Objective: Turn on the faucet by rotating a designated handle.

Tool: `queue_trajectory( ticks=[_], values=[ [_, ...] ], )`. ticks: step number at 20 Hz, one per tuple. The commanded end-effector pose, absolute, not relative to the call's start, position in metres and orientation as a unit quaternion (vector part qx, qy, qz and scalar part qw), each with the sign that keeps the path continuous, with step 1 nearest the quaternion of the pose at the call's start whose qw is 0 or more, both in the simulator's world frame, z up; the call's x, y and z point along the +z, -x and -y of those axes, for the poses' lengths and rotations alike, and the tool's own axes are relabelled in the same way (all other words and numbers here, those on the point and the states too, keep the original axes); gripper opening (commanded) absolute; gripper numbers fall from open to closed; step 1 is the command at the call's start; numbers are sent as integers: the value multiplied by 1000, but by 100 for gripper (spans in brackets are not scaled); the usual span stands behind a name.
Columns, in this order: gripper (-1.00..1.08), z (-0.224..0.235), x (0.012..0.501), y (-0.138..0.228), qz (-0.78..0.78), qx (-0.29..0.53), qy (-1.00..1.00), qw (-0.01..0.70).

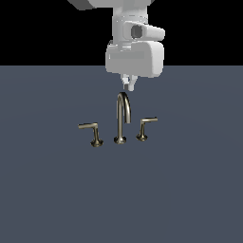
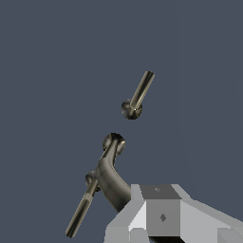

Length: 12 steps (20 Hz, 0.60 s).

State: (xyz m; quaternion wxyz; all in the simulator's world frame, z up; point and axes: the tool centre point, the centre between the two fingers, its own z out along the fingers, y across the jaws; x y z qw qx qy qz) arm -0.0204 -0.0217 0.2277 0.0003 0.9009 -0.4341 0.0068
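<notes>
We see the faucet point(image 1: 122, 118) standing on the table point(image 1: 47, 199), its spout in the middle. The designated handle point(image 1: 145, 127) stands just beside the spout base on the exterior view's right, set slightly farther back. The twin handle point(image 1: 92, 133) stands on the exterior view's left, a little nearer to us. The gripper point(image 1: 128, 86) hangs just above the arch of the spout, apart from both handles.

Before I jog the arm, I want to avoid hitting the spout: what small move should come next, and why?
Probably shift the gripper sideways toward the exterior view's right, then lower it. It hangs just above the spout arch, touching nothing, while the designated handle, the one with the shorter upward-tilted arm, stands apart on that side. Going straight down would likely meet the spout.
</notes>
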Motion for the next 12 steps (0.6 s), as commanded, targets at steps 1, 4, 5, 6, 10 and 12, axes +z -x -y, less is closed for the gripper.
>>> queue_trajectory(
  ticks=[1,4,5,6,10,12],
  values=[
    [-100,29,211,7,459,6,-888,0],
    [-100,40,191,-9,489,6,-872,1],
    [-100,44,184,-14,499,5,-866,1],
    [-100,48,177,-19,509,5,-860,1],
    [-100,65,150,-38,549,4,-836,2],
    [-100,73,138,-46,566,3,-824,2]
  ],
)
